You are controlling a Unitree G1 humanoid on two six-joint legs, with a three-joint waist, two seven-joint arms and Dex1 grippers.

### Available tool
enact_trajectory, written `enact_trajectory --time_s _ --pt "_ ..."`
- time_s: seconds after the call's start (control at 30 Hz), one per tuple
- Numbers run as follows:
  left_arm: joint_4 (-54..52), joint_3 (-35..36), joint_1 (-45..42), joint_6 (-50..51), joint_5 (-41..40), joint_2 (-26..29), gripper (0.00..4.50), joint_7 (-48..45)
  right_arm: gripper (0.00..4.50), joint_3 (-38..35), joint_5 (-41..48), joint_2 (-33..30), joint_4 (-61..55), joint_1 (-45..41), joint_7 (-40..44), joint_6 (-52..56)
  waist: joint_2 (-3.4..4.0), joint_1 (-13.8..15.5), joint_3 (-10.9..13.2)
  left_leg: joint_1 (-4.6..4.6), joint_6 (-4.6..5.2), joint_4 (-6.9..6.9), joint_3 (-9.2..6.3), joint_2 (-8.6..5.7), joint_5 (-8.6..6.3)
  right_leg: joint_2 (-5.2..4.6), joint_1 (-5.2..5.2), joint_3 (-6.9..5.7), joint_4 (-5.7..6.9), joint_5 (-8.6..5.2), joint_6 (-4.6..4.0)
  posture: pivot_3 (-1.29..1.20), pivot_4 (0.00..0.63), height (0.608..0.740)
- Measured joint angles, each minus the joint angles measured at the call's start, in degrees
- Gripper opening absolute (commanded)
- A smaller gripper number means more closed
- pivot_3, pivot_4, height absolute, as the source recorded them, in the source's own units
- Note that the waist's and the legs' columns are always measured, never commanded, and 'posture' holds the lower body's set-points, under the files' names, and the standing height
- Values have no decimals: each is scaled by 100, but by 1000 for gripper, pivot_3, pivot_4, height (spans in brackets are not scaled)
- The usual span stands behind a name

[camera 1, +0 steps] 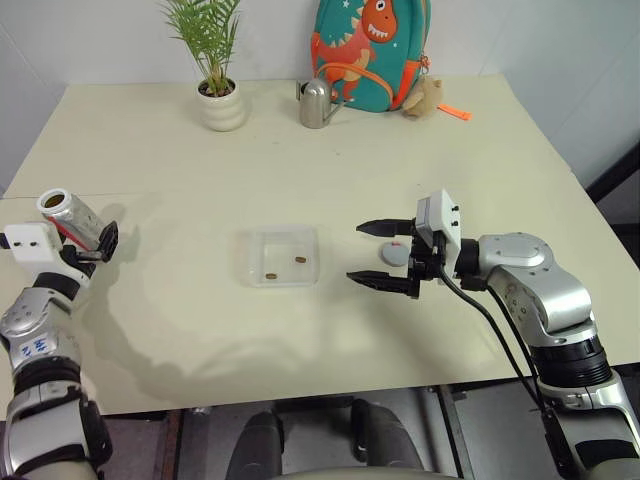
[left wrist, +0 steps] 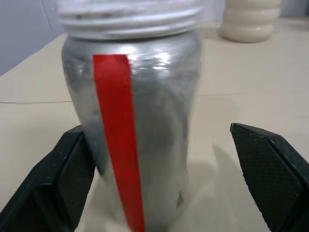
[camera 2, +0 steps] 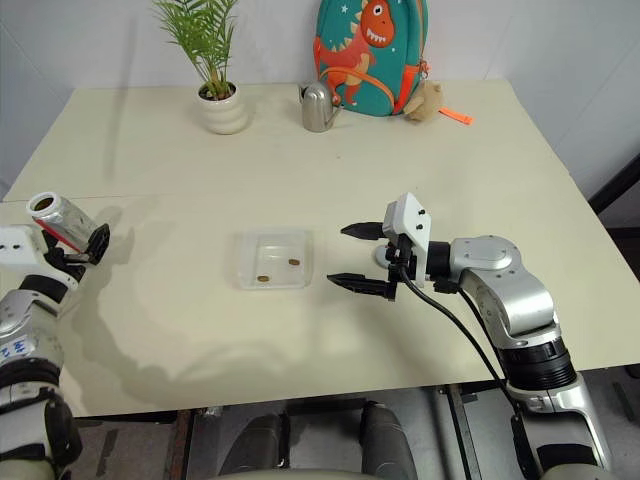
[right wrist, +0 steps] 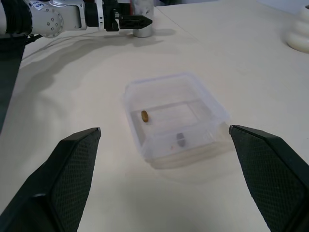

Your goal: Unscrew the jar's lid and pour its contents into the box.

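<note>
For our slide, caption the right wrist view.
Open right tool faces the clear box holding two brown pellets.

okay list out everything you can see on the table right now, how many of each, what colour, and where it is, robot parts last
jar: one, silvery with white neck and red stripe, lid off, between the left fingers at the table's left edge
box: one, transparent, table centre
contents: two brown pellets, inside the box
lid: one, grey, flat on the table behind the right gripper
potted plant: one, green in a white pot, far left
watering can: one, silver, far centre
backpack: one, teal with an orange dinosaur, against the wall
plush toy: one, tan, beside the backpack
left gripper: fingers open around the jar
right gripper: fingers open, holding nothing, right of the box
</note>
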Motion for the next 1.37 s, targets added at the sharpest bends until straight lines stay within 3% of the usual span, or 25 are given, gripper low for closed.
enact_trajectory --time_s 0.23,0.5,0.77,1.0,1.37 --pt "-1433 44 1567 286 4 283 4476 -468 4500 -91 73 -99 -129 33 48 27 0 0 0 2 -5 0 4 14 -12 4 -5 -4 -11 -8 -16 0 150 740" --pt "-2764 176 2543 350 15 721 4476 -1263 4500 -146 141 -393 -125 216 349 -53 1 26 0 4 -18 1 4 32 -24 7 -5 -20 -15 -28 -55 0 150 740" --pt "-4615 -556 2300 682 -241 791 4476 -2331 4500 -449 191 -775 2 347 654 -203 3 5 1 6 -15 1 7 38 -27 18 -6 -17 -15 -24 -48 0 150 740" --pt "-4834 -1027 2157 705 -240 795 4476 -3008 4500 -559 150 -872 431 281 823 -471 7 -26 4 10 -2 0 10 55 -35 37 -10 -12 -13 -28 -53 0 150 740" --pt "-5005 -1019 1876 978 -241 784 4476 -2903 4500 -578 119 -920 640 100 803 -701 9 13 5 8 -2 2 10 55 -37 37 -9 -12 -15 -27 -52 0 150 740"
